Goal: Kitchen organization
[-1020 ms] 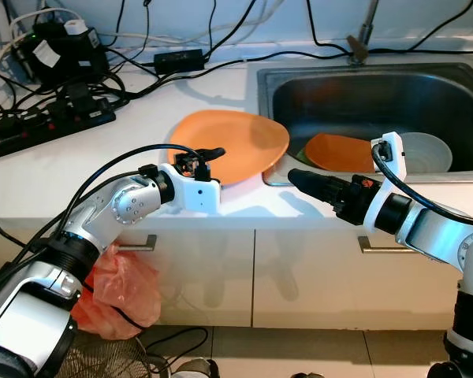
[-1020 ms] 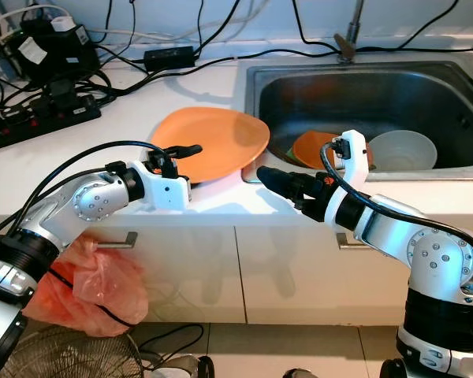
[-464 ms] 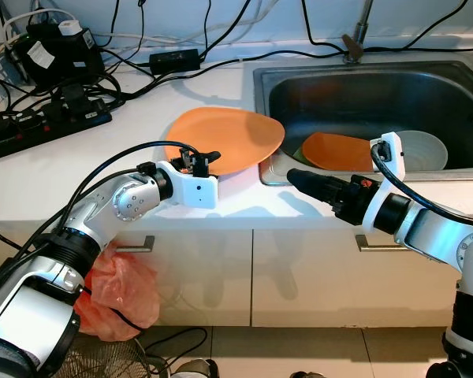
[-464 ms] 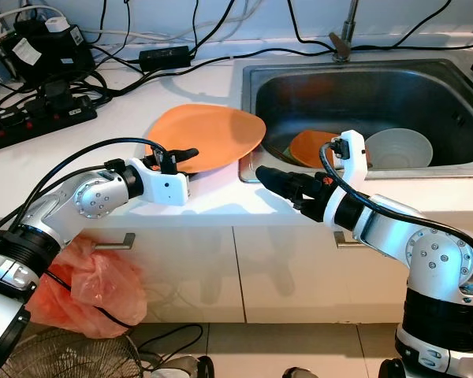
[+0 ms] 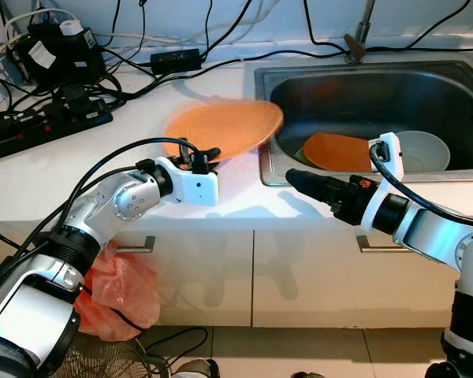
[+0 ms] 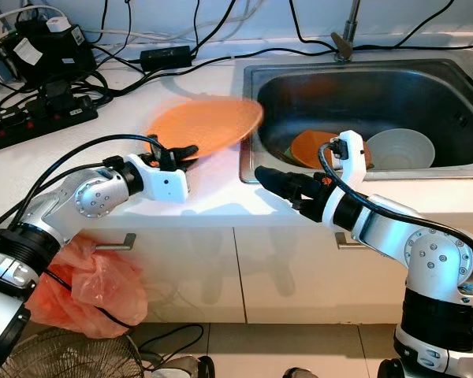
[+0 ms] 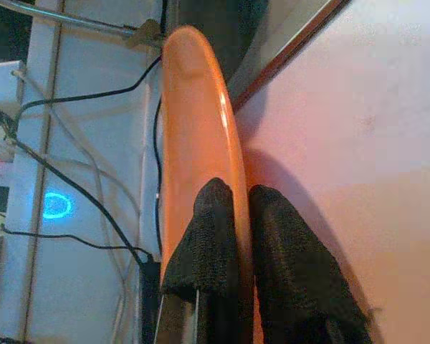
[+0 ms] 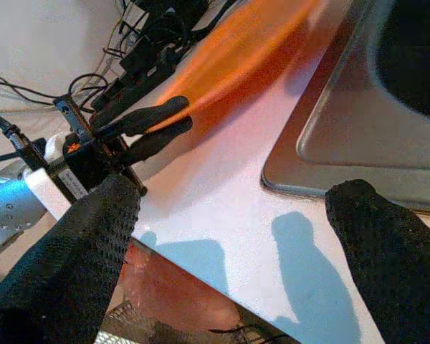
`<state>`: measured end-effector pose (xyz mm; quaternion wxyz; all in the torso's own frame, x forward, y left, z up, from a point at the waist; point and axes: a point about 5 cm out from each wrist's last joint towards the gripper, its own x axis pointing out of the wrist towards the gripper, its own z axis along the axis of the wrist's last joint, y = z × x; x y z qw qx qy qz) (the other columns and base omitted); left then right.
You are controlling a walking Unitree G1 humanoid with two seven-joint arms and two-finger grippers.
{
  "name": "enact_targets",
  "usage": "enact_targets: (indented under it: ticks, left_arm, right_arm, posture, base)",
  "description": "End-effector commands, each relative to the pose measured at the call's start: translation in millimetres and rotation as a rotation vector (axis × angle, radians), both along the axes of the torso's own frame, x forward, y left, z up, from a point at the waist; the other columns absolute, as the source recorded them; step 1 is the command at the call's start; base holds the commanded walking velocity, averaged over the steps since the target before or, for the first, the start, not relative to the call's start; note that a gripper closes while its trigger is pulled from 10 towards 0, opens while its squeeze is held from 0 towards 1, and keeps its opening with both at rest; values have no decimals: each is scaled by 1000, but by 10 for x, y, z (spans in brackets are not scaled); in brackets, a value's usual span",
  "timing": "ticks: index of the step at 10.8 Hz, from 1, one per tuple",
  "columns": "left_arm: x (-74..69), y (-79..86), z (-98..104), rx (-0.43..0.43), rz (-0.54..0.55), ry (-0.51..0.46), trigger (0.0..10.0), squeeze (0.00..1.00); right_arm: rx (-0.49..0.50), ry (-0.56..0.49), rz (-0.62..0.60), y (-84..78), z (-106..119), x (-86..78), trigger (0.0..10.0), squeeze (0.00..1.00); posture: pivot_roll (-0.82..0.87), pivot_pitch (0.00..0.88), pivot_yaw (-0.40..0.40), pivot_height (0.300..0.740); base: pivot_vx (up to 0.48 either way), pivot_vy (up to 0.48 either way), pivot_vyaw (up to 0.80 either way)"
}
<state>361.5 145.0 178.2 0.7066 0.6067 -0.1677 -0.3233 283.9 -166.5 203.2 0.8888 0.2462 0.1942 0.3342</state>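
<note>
A white kitchen counter (image 5: 55, 169) with a steel sink (image 5: 457, 75) set in it, seen from the left eye. A mess of black power strips and cables (image 5: 51, 94) at the back, on the left. In front of those, a big round orange plate (image 5: 225, 130), blurred, with its far edge lifted off the counter and reaching over the sink's near corner. At its near rim, the left gripper (image 5: 199, 155) – pinched tight on that rim. Down in the sink, a small orange plate (image 5: 339, 151) and a white bowl (image 5: 426, 150) side by side. Just before the sink, the right gripper (image 5: 299, 181), pointing at the big plate but not touching it. Under the counter, a red plastic bag (image 5: 118, 291) hanging by the cupboard door.

From the right eye, the same scene.

From the left wrist, two black fingers (image 7: 215, 236) squeezed on the plate's thin edge, one on each side.

From the right wrist, two black fingers (image 8: 93, 244) spread wide apart – holding nothing – with the blurred plate and the left gripper just past them.

By the look of it, early days: one plate picked up and on the move, not yet put anywhere. Still left, probably, the dishes in the sink.
</note>
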Motion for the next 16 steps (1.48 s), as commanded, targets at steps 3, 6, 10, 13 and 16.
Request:
enact_targets:
  ticks: [3,6,10,13,16]
  left_arm:
    - [-12,26,-91,23,16,-29,0,0]
    - [-38,-60,98,-59,-22,-233,0,0]
    - [-129,-282,122,-125,-111,-348,0,0]
    - [-167,-378,56,-143,-138,-367,0,0]
    - [-168,-436,92,-167,-152,-400,0,0]
  right_arm:
    - [-8,-8,-14,1,17,29,10000,988]
    - [10,-57,-95,-51,87,137,10000,1000]
    - [47,-134,-128,1,252,316,10000,1000]
    - [157,-262,-176,83,538,486,10000,1000]
    - [178,-265,-208,129,535,602,10000,0]
  posture:
    - [77,106,74,740]
    - [74,108,63,740]
    - [67,102,58,740]
    - [64,99,51,740]
    - [63,96,43,740]
  base:
    - [0,0,0]
    - [0,0,0]
    - [0,0,0]
    - [0,0,0]
    - [0,0,0]
